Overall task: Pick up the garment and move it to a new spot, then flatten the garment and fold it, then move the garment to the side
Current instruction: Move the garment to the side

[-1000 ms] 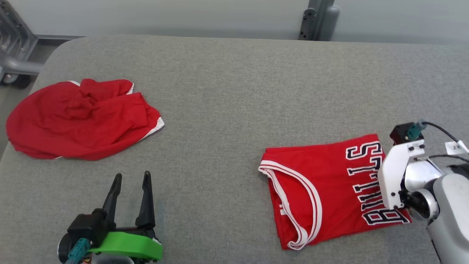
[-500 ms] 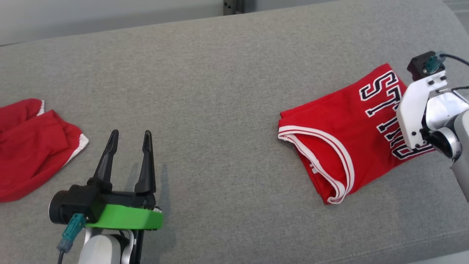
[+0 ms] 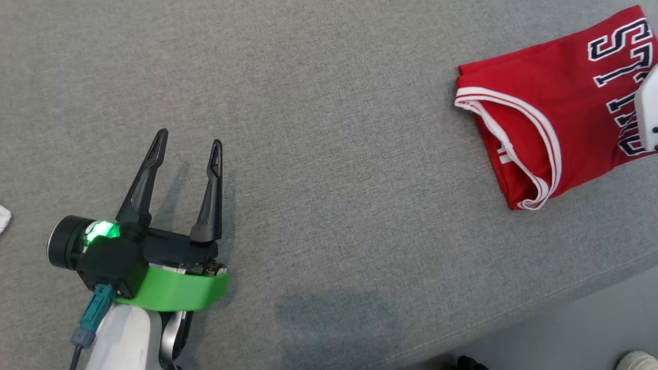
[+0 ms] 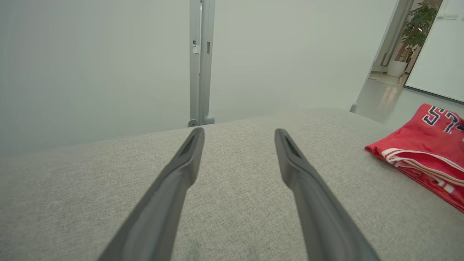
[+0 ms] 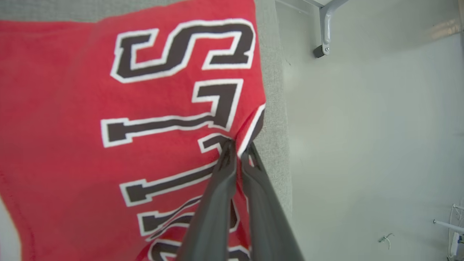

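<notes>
The garment [image 3: 534,103] is a folded red jersey with white trim and dark lettering, lying on the grey table [image 3: 334,77] at the upper right. My right gripper [image 5: 238,145] is shut on the jersey's edge [image 5: 72,90], right beside the table's rim. Its white wrist housing [image 3: 649,115] covers part of the lettering. My left gripper [image 3: 189,139] stands open at the lower left with nothing between its fingers, well apart from the jersey [image 4: 427,145]. In the left wrist view that gripper [image 4: 239,132] hovers low over bare fabric.
The table's near edge runs across the lower right, with pale floor [image 3: 565,329] beyond it. A scrap of white cloth [image 3: 2,218] shows at the left edge. A grey post [image 4: 201,61] stands behind the table against a pale wall.
The head view has swung, so the crumpled red heap has slid out past the left edge. The jersey now lies farther from my left gripper. Both grippers keep their states.
</notes>
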